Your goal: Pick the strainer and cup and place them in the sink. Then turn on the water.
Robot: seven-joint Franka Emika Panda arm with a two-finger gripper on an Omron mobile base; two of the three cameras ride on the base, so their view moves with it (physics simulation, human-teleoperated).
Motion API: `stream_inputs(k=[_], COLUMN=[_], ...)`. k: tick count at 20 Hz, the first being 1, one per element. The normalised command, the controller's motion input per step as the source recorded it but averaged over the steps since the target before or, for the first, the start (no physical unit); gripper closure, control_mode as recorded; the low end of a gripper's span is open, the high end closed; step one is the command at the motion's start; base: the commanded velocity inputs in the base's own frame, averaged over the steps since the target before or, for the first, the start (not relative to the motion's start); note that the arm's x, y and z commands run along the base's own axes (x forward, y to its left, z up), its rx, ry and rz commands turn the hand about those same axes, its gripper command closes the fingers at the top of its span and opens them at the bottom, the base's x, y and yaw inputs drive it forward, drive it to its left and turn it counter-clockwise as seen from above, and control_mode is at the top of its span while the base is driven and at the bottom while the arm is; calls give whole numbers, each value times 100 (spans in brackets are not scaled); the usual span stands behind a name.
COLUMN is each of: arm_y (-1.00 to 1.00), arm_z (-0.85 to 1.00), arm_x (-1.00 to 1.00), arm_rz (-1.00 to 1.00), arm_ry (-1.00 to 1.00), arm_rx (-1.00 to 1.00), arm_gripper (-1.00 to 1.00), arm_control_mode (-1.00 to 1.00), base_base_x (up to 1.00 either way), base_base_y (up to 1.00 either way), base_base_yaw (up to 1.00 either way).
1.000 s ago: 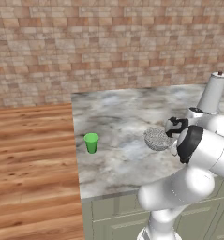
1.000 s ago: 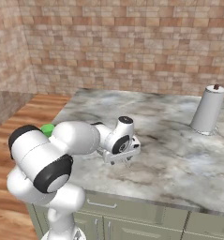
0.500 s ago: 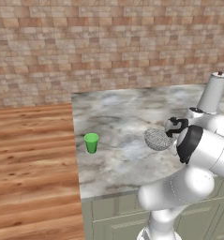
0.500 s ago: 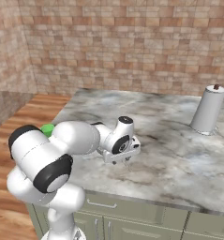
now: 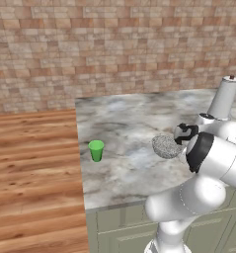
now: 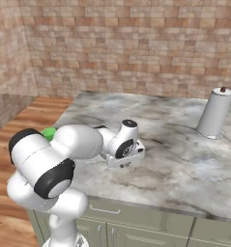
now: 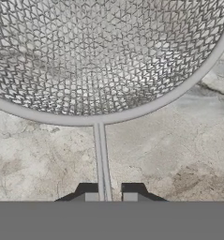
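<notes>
Setting: brick-backed kitchen corner, with a marbled grey worktop (image 5: 119, 123) running beside a wooden floor.

Left base view: the strainer (image 5: 165, 146) sits on the worktop well back from its front edge, right against the arm's dark wrist. The green cup (image 5: 96, 150) stands upright well to its left, near the worktop's left edge. A white paper-towel roll (image 5: 224, 97) stands at the back right. Compared with half a second and one second ago, nothing on the worktop has shifted and the arm holds the same low pose.

Right base view: the arm reaches forward over the worktop with its hand down near the surface, and the hand's body hides the strainer. A sliver of the cup (image 6: 49, 133) peeks out behind the robot's shoulder. The roll (image 6: 214, 112) stands far right.

Hand view: the strainer's mesh bowl (image 7: 99, 56) takes the upper half, and its thin wire handle (image 7: 101, 159) runs straight down into the tool (image 7: 109, 196). The two tips stand nearly together with the wire handle between them.

Change: the tool, wide open a second ago, has just closed on the handle.

Meaning: judged from this, the grasp on the strainer looks made; lifting and carrying it to the sink would come next, with cup and faucet yet to do.
</notes>
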Motion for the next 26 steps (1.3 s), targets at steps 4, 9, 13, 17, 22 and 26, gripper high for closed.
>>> stream_inputs(k=[4, 9, 13, 17, 22, 26], arm_y=[0, 0, 3, 14, 18, 31], arm_z=[24, 53, 59, 51, 50, 46], arm_x=[0, -13, -26, -24, -29, -20], arm_rz=[0, 0, 0, 0, 0, 0], arm_ry=[5, 1, 0, 0, -1, -1], arm_rx=[-5, -2, 0, 0, 0, 0], arm_gripper=[100, 100, 100, 100, 100, 100], arm_control_mode=[-100, -100, -100, -100, -100, -100], base_base_x=[0, 0, 0, 0, 0, 0], base_base_y=[0, 0, 0, 0, 0, 0], base_base_yaw=[0, 0, 0, 0, 0, 0])
